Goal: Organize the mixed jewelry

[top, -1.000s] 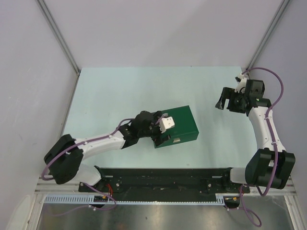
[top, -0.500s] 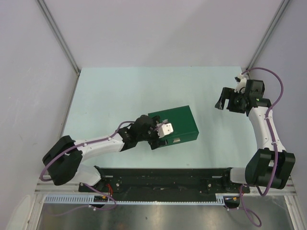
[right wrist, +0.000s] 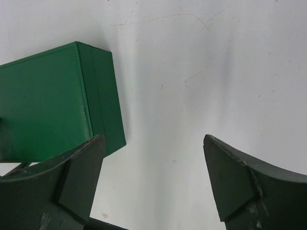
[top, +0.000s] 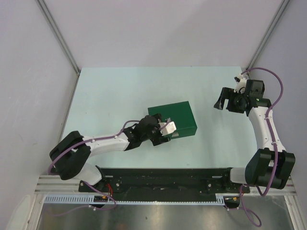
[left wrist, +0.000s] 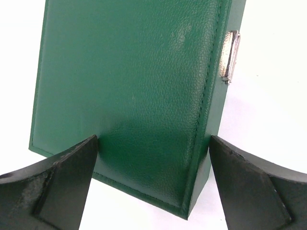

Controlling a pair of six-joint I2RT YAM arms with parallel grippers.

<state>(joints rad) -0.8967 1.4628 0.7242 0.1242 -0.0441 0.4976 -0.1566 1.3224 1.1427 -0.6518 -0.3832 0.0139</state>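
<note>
Straddling the closed box (left wrist: 129,72) with my wide-open left gripper (left wrist: 152,148) to shift it, right gripper (right wrist: 153,143) parked wide.

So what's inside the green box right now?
Nothing shows: the box is shut, its lid down and its clasp at the side. Any contents are covered by the lid.

L gripper (top: 161,128) hides box (top: 176,116) corner.

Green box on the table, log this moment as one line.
green box: shut, on table | left jaws: open, straddling box end | right jaws: open, empty, apart from box | jewelry: none visible
</note>
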